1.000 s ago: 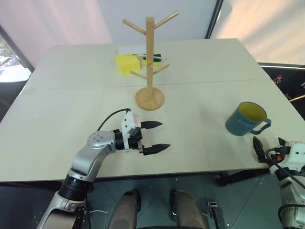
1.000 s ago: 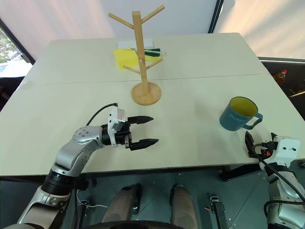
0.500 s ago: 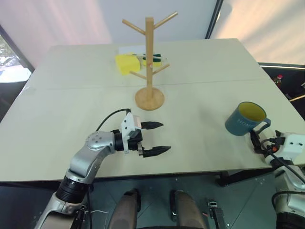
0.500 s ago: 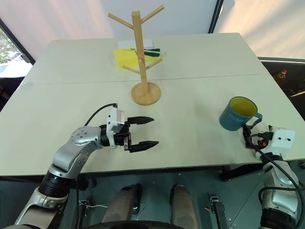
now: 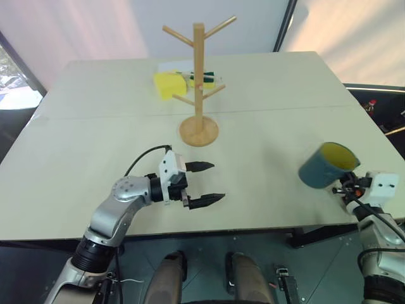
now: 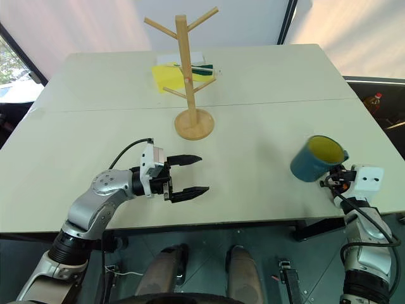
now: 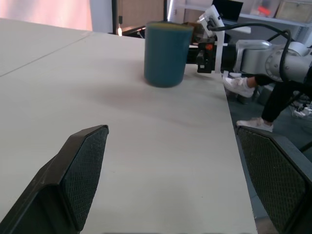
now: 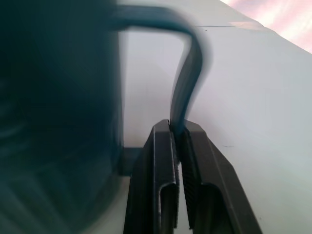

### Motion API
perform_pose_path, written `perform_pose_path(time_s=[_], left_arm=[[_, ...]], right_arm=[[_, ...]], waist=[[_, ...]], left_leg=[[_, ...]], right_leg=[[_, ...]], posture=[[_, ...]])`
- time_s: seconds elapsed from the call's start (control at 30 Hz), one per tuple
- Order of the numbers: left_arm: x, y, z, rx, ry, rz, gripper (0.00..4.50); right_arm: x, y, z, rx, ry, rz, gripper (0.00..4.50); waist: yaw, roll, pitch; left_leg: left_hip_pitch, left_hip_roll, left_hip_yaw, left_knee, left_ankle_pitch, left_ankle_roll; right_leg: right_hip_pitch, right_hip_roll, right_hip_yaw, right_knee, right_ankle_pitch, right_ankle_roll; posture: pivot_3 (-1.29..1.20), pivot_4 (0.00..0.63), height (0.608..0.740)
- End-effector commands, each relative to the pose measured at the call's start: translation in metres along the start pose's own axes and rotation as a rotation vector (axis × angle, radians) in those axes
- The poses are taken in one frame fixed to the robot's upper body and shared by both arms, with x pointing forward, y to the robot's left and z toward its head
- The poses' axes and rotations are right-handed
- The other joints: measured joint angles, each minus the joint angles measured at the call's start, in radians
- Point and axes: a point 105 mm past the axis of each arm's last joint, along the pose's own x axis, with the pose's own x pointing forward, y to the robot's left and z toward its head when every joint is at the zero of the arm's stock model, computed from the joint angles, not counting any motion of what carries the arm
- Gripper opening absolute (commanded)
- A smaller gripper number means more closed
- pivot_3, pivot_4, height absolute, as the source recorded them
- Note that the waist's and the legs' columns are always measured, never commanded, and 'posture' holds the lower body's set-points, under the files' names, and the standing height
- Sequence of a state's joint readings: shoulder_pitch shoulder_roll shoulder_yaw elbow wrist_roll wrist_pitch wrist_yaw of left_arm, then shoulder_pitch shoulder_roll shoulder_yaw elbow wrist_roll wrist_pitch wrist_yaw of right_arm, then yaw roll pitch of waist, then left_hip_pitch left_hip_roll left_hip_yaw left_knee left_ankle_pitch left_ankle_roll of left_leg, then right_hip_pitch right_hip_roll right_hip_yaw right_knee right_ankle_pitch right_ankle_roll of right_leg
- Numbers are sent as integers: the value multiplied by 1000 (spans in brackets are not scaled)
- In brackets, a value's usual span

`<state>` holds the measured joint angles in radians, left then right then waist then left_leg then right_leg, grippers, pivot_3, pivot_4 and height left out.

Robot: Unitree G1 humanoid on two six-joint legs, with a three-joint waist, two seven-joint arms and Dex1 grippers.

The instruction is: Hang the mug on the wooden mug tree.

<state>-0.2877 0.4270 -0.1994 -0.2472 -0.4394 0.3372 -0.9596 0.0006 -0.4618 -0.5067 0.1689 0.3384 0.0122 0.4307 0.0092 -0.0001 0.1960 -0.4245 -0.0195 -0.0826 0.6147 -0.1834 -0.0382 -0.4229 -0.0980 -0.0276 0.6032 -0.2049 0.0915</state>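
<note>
The mug's (image 6: 316,158) handle is mostly hidden behind the right gripper (image 6: 333,180) in the head views; the right wrist view shows the two fingers pressed onto the thin blue loop, with the mug body a dark blur beside it. Its white lettering cannot be made out. The single mug is teal-blue with a yellow inside, standing upright, near the tabletop's (image 6: 253,95) edge at about 4 o'clock from the tree (image 6: 188,76). There is one tree, light wood, a tall post on a round disc base with upward-angled pegs, upright near the middle of the tabletop. At its 12 o'clock lies a yellow cloth (image 6: 166,75), partly hidden by the post, with small items too unclear to identify. The left gripper (image 6: 190,174) hovers at the tree's 6 o'clock, fingers spread, holding nothing.
</note>
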Motion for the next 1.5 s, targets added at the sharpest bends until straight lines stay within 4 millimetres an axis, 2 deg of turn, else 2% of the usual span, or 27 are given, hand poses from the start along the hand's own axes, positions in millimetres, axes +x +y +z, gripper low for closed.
perform_pose_path(time_s=[0.03, 0.07, 0.13, 0.2, 0.3, 0.43, 0.6, 0.8, 0.93, 1.1, 1.37, 1.5], left_arm=[[-3, 2, 12, 49, -33, 14, 4500], [-6, 6, 13, 53, -37, 34, 4500], [-18, 21, 18, 57, -52, 113, 4500], [-28, 31, 24, 55, -68, 169, 4500], [-53, 48, 35, 69, -105, 266, 4500], [-81, 65, 46, 91, -138, 372, 4500], [-101, 75, 51, 118, -138, 455, 4500], [-106, 75, 52, 129, -146, 499, 4500], [-109, 75, 58, 134, -182, 527, 4500], [-113, 75, 62, 134, -200, 538, 4500], [-116, 74, 67, 142, -213, 534, 4500], [-117, 75, 68, 145, -211, 538, 4500]], right_arm=[[1, 13, 29, -77, -72, 64, 37], [3, 23, 38, -116, -78, 112, 37], [9, 61, 67, -242, -112, 277, 37], [10, 88, 88, -318, -139, 379, 37], [10, 143, 122, -486, -183, 566, 37], [10, 195, 145, -597, -219, 734, 37], [33, 236, 170, -634, -225, 743, 37], [57, 261, 195, -674, -232, 615, 37], [62, 280, 207, -673, -241, 604, 37], [66, 291, 218, -660, -251, 592, 37], [67, 305, 222, -659, -242, 630, 37], [74, 312, 216, -661, -214, 633, 37]], waist=[[0, 0, 0], [-2, 0, 0], [-10, 2, 1], [-23, 2, 1], [-28, 1, 1], [-21, -1, 1], [-21, -3, 3], [-20, -4, 3], [-23, -4, 3], [-25, -4, 3], [-27, -4, 3], [-28, -4, 3]], left_leg=[[0, 0, 0, 0, 0, 0], [0, 0, 0, 0, 0, 0], [0, 0, 0, 0, 0, 0], [0, 0, 1, 0, 0, 0], [3, 1, 0, 1, 0, 0], [3, 3, -1, 0, 0, 0], [-2, 2, 0, 1, 0, 0], [-2, 1, 0, -1, 0, 0], [-2, 1, -1, -1, 0, 0], [-1, 1, -1, -1, 0, 0], [-1, 1, -1, -1, 0, 0], [-1, 1, -1, -1, 0, 0]], right_leg=[[0, 0, 0, 0, 0, 0], [0, 0, 0, 0, 0, 0], [0, 0, 1, 1, 0, 0], [-2, 0, 2, 2, 0, 0], [-2, 0, 2, 7, 0, 0], [-3, 1, -2, 9, 0, 0], [-6, 0, -1, 6, 0, -1], [-6, -1, -1, 7, 2, -3], [-7, 0, -1, 8, 2, -3], [-7, 0, -1, 10, 2, -3], [-7, 0, -1, 10, 2, -3], [-7, 0, -1, 10, 2, -3]], posture=[[0, 150, 740], [0, 150, 740], [0, 150, 740], [0, 150, 740], [0, 150, 740], [0, 150, 740], [0, 150, 740], [0, 150, 740], [0, 150, 740], [0, 150, 740], [0, 150, 740], [0, 150, 740]])
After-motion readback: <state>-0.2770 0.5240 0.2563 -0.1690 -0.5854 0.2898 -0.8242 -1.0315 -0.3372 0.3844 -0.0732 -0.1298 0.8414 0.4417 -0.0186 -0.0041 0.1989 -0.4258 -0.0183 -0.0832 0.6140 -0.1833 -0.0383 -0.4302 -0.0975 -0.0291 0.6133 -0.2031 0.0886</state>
